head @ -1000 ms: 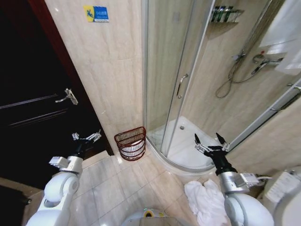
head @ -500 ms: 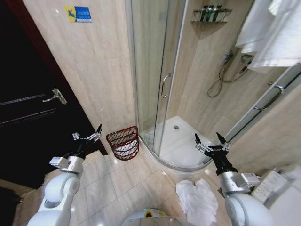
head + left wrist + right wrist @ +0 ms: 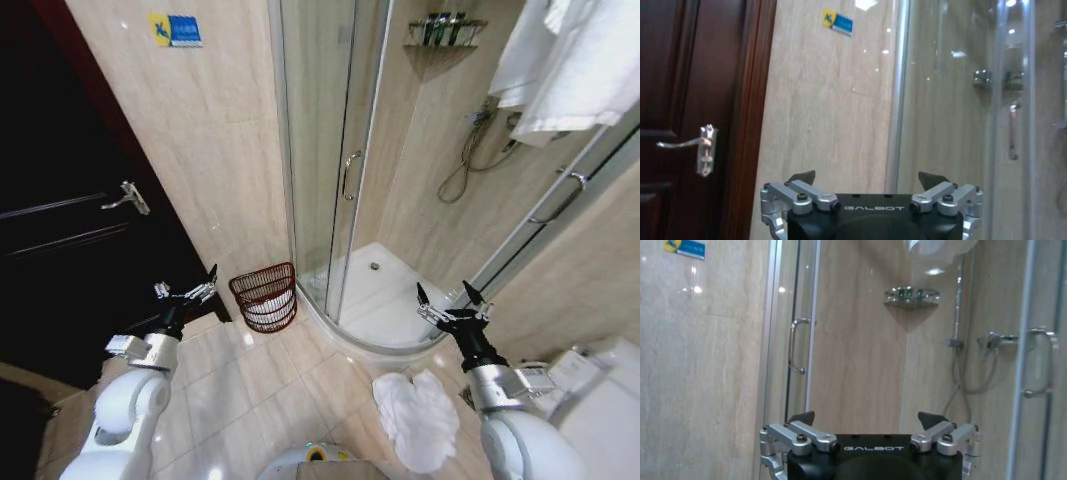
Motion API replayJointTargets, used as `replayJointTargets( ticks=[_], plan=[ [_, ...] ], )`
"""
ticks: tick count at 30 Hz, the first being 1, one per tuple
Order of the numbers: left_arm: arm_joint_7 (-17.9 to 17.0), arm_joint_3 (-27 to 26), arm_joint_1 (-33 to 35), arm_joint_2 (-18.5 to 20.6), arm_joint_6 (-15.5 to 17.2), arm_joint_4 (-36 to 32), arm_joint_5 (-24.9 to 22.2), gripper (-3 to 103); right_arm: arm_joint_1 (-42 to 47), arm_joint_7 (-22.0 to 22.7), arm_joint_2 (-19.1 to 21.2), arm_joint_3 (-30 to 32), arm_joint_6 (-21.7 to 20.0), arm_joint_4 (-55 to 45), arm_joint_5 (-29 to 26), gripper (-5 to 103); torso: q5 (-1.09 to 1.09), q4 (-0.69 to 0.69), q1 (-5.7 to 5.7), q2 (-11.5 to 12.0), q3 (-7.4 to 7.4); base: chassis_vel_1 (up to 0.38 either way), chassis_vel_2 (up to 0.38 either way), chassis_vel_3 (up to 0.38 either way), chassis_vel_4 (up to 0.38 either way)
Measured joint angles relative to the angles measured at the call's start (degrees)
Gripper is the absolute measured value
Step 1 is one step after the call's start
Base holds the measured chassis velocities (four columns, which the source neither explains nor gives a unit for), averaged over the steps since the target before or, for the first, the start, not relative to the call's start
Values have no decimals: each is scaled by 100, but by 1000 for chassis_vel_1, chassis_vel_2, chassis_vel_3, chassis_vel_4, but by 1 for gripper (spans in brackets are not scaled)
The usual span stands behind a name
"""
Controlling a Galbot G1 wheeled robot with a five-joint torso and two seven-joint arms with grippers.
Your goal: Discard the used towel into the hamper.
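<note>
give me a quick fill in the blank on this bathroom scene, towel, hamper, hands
1. The crumpled white towel lies on the ___.
2. The hamper stands against the wall between the dark door and the glass ___ enclosure.
3. The left hand and the right hand are both ___, holding nothing.
4. The towel lies nearer the ___ hand.

Missing words: floor; shower; open; right

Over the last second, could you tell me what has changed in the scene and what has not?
Only the robot's body has moved: the whole bathroom shifted in frame, but nothing in it moved. Both arms stay raised, the left gripper and right gripper with jaws open and empty. The white towel still lies on the floor, the hamper by the shower.
</note>
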State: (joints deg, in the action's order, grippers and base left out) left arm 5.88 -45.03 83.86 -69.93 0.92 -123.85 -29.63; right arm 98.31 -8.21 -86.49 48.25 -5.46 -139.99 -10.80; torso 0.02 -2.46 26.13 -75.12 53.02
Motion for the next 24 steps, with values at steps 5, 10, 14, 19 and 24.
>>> replayJointTargets(
  ticks=[5, 10, 14, 19, 24],
  plan=[
    [-2, 0, 38, -34, 4, -48, 46, 100, -3, 48, 26, -8, 59, 21, -31, 100, -4, -1, -5, -4, -2, 123, -113, -144, 143],
    [-8, 2, 71, -66, 8, -80, 82, 100, 5, 44, 89, 2, 5, 20, -74, 100, -4, 0, 4, 0, 2, -18, -15, -21, 14],
    [-12, -2, 87, -73, 13, -114, 89, 100, -16, 42, 111, 1, -17, 20, -105, 100, -1, 0, 8, 2, 3, -59, 38, 77, -29],
    [-29, -19, 92, -80, 62, -171, 94, 100, -53, 44, 145, -2, -59, 21, -162, 100, -2, 0, 4, 2, 2, -42, 3, 40, -1],
    [-82, -19, 107, -111, 80, -232, 109, 100, -91, 80, 191, 12, -74, 46, -201, 100, -2, 0, 0, 0, 0, -64, -115, 76, 101]
  ],
)
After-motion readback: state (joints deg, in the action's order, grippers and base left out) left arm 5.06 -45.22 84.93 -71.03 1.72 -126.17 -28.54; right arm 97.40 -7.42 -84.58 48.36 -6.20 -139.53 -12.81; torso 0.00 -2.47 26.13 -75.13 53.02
